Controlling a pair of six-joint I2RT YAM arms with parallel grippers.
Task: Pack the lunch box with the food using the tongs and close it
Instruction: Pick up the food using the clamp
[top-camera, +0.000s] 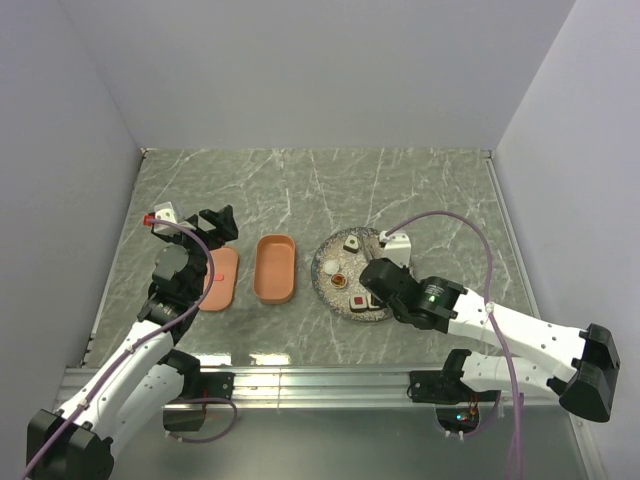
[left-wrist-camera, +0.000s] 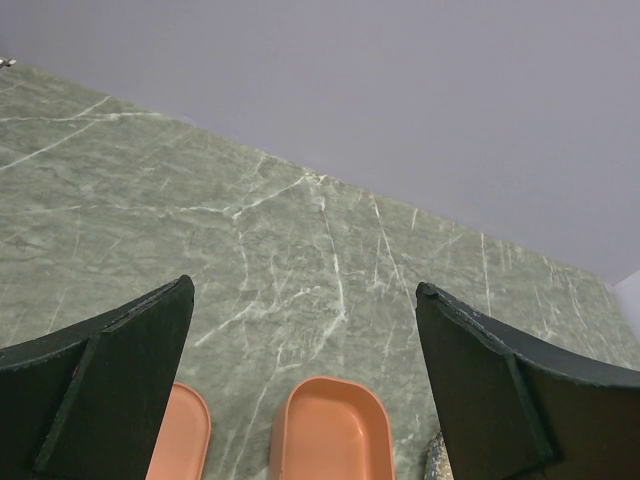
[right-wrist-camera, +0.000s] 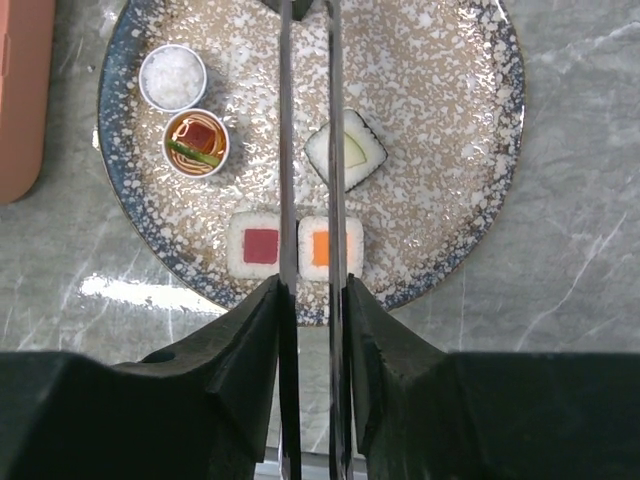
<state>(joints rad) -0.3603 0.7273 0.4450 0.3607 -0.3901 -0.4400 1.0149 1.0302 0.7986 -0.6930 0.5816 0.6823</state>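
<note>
Left jaws: standing wide apart and released, gripping nothing; the two dark fingers (left-wrist-camera: 110, 390) are filling the lower corners of the left wrist view, with the tray and part of the lid between them and bare surface beyond.
Right jaws: clenching on the long thin grey metal tongs (right-wrist-camera: 285, 150), one black finger (right-wrist-camera: 240, 350) pressing against each slim arm at the bottom centre of the right wrist view.
Tongs: running straight up the frame over the round speckled grey plate (right-wrist-camera: 450, 120), with the tips passing out of view at the top edge.
Food: sitting on the plate. A small round cup of white rice (right-wrist-camera: 173, 78) and a cup with a red-orange filling (right-wrist-camera: 196, 143) are at upper left. A dark-edged white piece with a pale green centre (right-wrist-camera: 320, 152) is at the middle, under the tongs' right arm. A red-centred square (right-wrist-camera: 260, 246) and an orange-centred square (right-wrist-camera: 318, 248) are lying side by side near the lower rim. Whether the tongs are touching any piece cannot be told.
Lunch box: the small salmon-orange oblong plastic tray (top-camera: 275, 268) is lying open just left of the plate. Its matching flat oval lid (top-camera: 222, 278) with a red mark is lying just left of the tray.
Left arm (top-camera: 120, 380): rising from lower left, with its wrist hanging above the lid.
Right arm (top-camera: 530, 340): reaching in from lower right, with its wrist over the plate's lower right rim.
Worktop (top-camera: 420, 190): grey-green, marble-veined.
Room: plain pale lilac-grey walls (top-camera: 300, 70) are closing in on three sides.
</note>
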